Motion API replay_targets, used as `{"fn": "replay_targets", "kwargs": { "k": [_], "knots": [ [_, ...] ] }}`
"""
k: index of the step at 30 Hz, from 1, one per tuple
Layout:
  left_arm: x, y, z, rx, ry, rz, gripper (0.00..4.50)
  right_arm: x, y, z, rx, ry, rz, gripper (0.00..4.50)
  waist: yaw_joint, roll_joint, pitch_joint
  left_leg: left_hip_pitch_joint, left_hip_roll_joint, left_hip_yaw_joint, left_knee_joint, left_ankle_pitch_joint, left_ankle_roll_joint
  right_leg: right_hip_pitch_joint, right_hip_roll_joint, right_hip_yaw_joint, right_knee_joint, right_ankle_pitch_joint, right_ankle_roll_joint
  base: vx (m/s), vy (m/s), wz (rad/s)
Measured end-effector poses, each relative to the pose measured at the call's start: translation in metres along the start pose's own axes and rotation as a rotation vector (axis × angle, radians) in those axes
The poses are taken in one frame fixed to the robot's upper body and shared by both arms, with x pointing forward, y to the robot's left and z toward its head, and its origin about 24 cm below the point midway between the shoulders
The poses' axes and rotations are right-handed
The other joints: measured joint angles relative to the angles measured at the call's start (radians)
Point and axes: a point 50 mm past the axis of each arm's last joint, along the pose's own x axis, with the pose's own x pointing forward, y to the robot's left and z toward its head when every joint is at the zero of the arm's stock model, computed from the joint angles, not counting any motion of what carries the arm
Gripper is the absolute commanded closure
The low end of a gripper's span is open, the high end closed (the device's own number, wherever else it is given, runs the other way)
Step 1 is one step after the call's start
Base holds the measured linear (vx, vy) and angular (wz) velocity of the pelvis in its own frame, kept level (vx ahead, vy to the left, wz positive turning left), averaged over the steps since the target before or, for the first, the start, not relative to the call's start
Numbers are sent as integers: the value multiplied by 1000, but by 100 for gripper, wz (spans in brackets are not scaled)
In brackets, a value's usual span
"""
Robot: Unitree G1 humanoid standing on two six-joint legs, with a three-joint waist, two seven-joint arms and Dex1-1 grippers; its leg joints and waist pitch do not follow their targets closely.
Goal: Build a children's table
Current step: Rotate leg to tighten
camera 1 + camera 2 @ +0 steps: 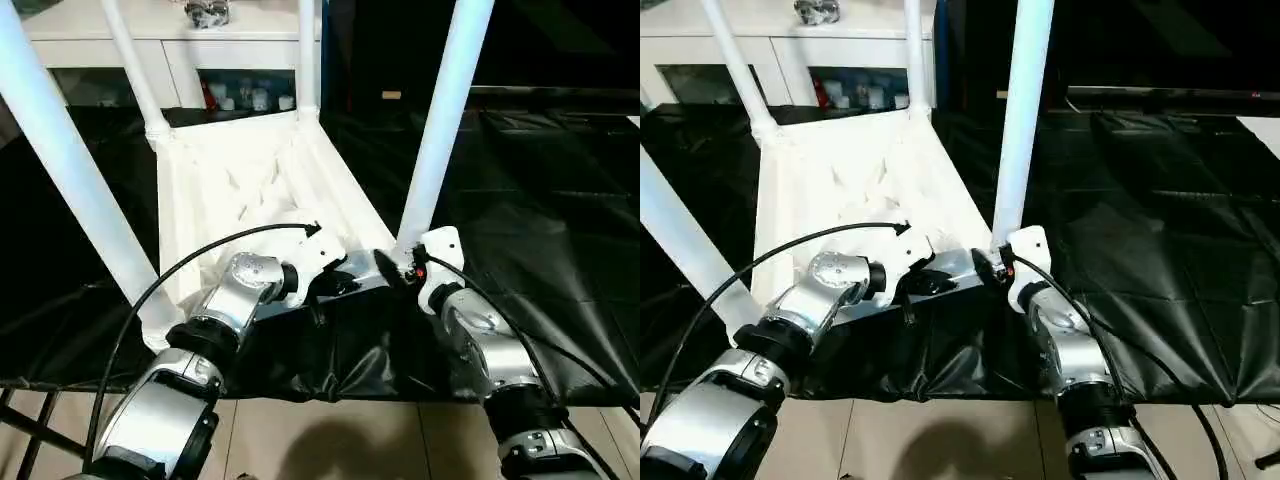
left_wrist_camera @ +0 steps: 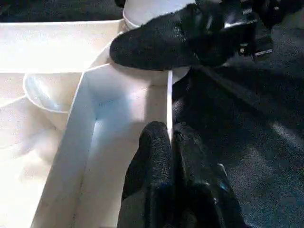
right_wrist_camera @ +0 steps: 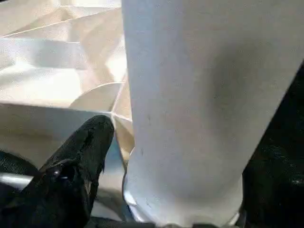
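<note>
Right hand [image 1: 405, 268] grips near-right leg [image 1: 440, 130] at tabletop [image 1: 240, 180] corner.

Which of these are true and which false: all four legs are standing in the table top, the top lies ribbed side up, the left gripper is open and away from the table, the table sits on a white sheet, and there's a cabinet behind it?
1. All four legs stand in the table top. True: four white tubes rise from its corners.
2. The top lies ribbed side up. True.
3. The left gripper is open, away from the table. False: its fingers are closed on the top's near edge wall.
4. The table sits on a white sheet. False: the sheet is black.
5. A white cabinet stands behind. True.
</note>
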Motion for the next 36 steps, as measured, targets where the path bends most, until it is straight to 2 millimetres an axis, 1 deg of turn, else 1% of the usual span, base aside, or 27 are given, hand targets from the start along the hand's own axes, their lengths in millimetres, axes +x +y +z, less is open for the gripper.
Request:
{"fn": "replay_targets", "kwargs": {
  "k": [2, 7, 9, 10, 12, 14, 15, 16, 18, 20, 21, 24, 31, 34, 36],
  "knots": [
    [-5, -1, -2, 22, -3, -34, 450, -6, -3, 0, -22, 7, 90, 59, 3, 0, 0, 0, 0, 0, -2, 0, 0, 0, 0, 0, 0, 0, 0, 0, 0, 0],
    [-24, -3, -10, 64, -8, -175, 450, -27, -2, 0, -105, 40, 389, 59, 25, 0, 0, -2, 1, 0, -4, 1, 2, -2, 0, -2, 0, -2, 1, 0, 0, 0],
    [-31, -4, -13, 76, 0, -231, 450, -34, 0, -1, -117, 56, 495, 59, 27, -1, 1, -2, 1, 0, -2, 1, 4, -2, 0, -2, 0, -2, 1, 0, 0, 0],
    [-33, -4, -14, 79, 2, -244, 450, -35, 0, -1, -117, 59, 523, 74, 28, -2, 1, -3, 1, 0, -2, 1, 4, -2, 0, -2, 1, -2, 1, 0, 0, 0],
    [-37, -4, -15, 83, 5, -271, 450, -39, 0, -1, -124, 72, 576, 92, 28, -3, 2, -3, 1, 1, -1, 0, 1, -2, 0, -2, 1, -1, 0, 0, 0, 0],
    [-40, -5, -16, 91, 12, -310, 450, -43, -1, 0, -144, 91, 634, 95, 31, -4, 3, -2, 1, 1, -1, 0, 1, -2, 0, -1, 1, -1, 0, 0, 0, 0],
    [-42, -5, -17, 93, 14, -333, 450, -45, 0, 0, -146, 100, 673, 117, 33, -4, 3, -2, 1, 1, -1, 0, 1, -2, 0, -2, 1, -1, 0, 0, 0, 0],
    [-43, -5, -17, 92, 16, -347, 450, -46, 0, 0, -141, 104, 697, 128, 34, -4, 3, -2, 1, 1, -1, 0, 1, -2, 0, -2, 1, -1, 0, 0, 0, 0],
    [-45, -6, -18, 94, 21, -382, 450, -48, 1, 0, -124, 112, 744, 137, 38, -4, 3, -2, 1, 1, -1, 0, 1, -2, 0, -2, 1, -1, 0, 0, 0, 0],
    [-47, -7, -18, 97, 23, -403, 450, -49, 2, 0, -121, 118, 776, 154, 41, -5, 3, -2, 1, 1, -2, 0, 1, -2, 0, -2, 1, -1, 0, 0, 0, 0],
    [-47, -7, -19, 100, 24, -411, 450, -49, 3, 0, -120, 120, 791, 171, 43, -5, 3, -2, 1, 1, -2, 0, 1, -2, 0, -2, 1, -1, 0, 0, 0, 0],
    [-48, -7, -19, 105, 25, -417, 450, -49, 3, 0, -113, 124, 806, 181, 49, -5, 3, -2, 1, 1, -2, 0, 1, -2, 0, -2, 1, -1, 0, 0, 0, 0],
    [-49, -7, -20, 98, 25, -417, 450, -49, 6, -1, -95, 120, 812, 187, 49, -5, 3, -2, 1, 1, -2, 0, 1, -2, 0, -2, 1, -1, 0, 0, 0, 0],
    [-46, -6, -20, 90, 25, -391, 450, -49, 6, -3, -78, 101, 764, 187, 50, -4, 3, -1, 1, 1, -1, 0, 0, -2, 0, -2, 2, -1, 0, 0, 0, 0],
    [-41, -2, -18, 65, 16, -300, 450, -43, 5, -5, -50, 69, 625, 187, 48, -5, 3, 0, 1, 1, 0, 0, 0, -1, 0, -1, 3, 0, -1, 0, 0, 0]
  ]
}}
